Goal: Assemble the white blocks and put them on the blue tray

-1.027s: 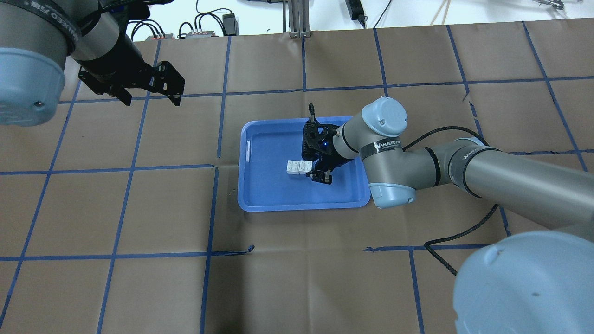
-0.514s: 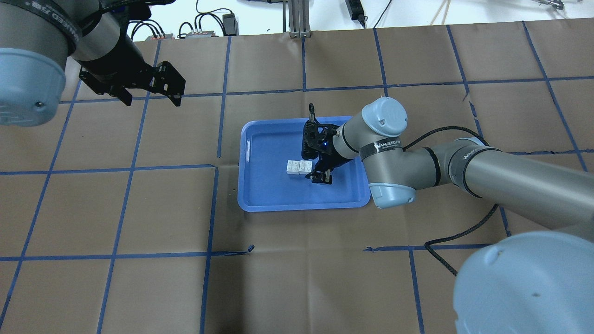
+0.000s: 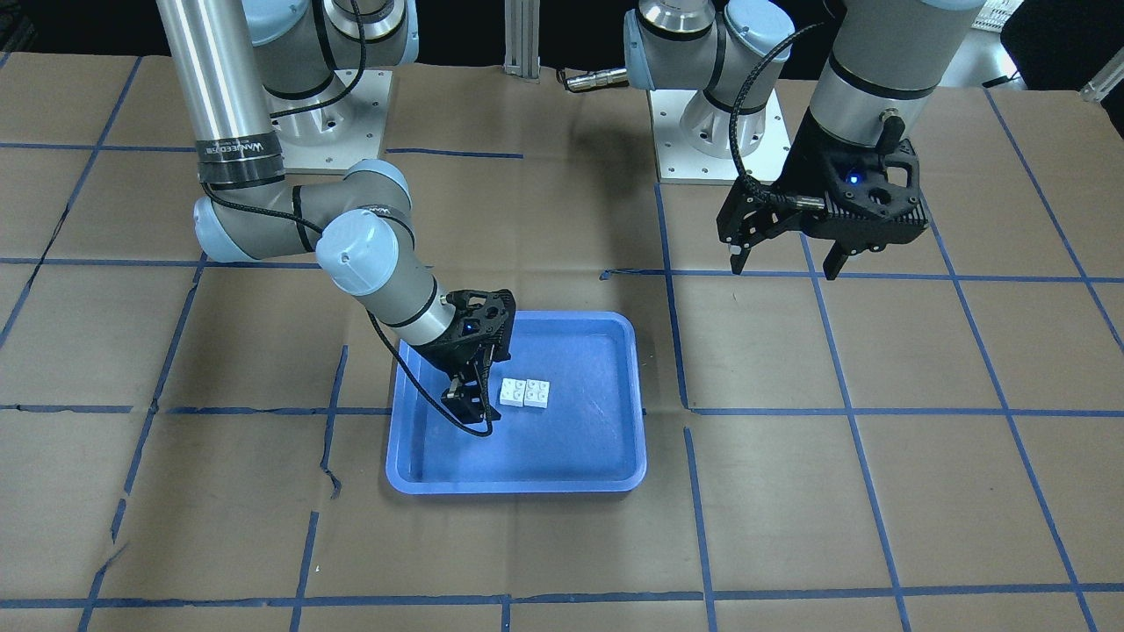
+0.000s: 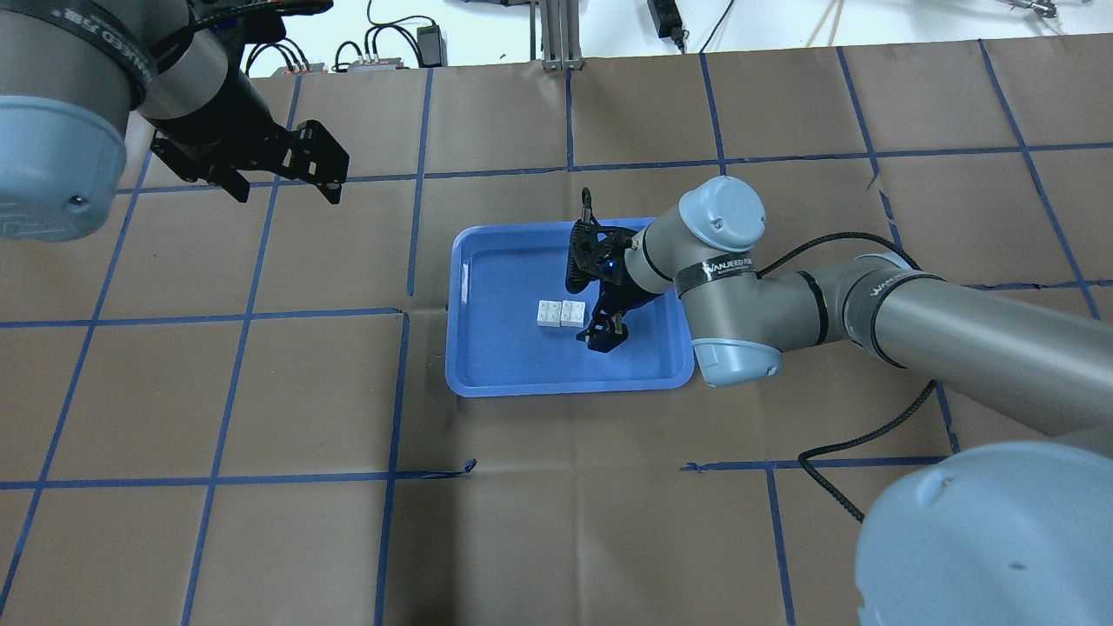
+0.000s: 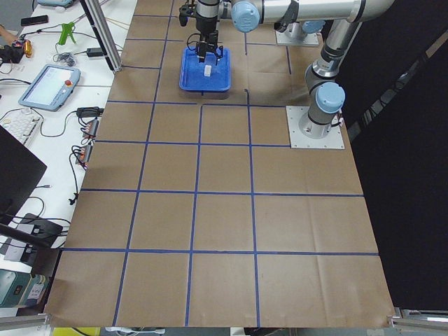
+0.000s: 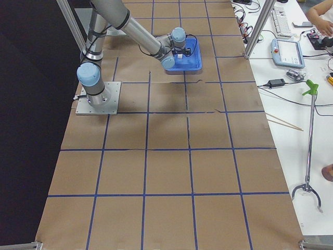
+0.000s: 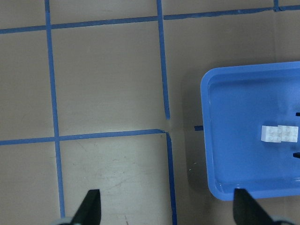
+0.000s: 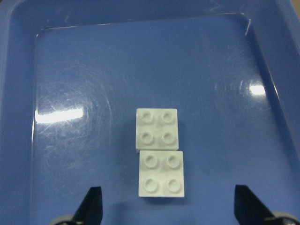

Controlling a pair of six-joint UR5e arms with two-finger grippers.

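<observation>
A black band (image 4: 727,266) on the right arm (image 4: 956,330) has white letters that look like "WANJEED" and then more that cannot be made out, and a second band (image 4: 117,48) on the left arm (image 4: 52,61) has white letters too, but they are too cut off to read

Robot lab: teach pendant (image 5: 47,84), grid-taped table (image 5: 224,210).

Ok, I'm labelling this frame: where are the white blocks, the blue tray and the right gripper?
white blocks (image 8: 159,151): right wrist view, seam where the two meet.
blue tray (image 8: 225,84): right wrist view, bare floor.
right gripper (image 8: 169,208): right wrist view, midway between its fingertips.
</observation>
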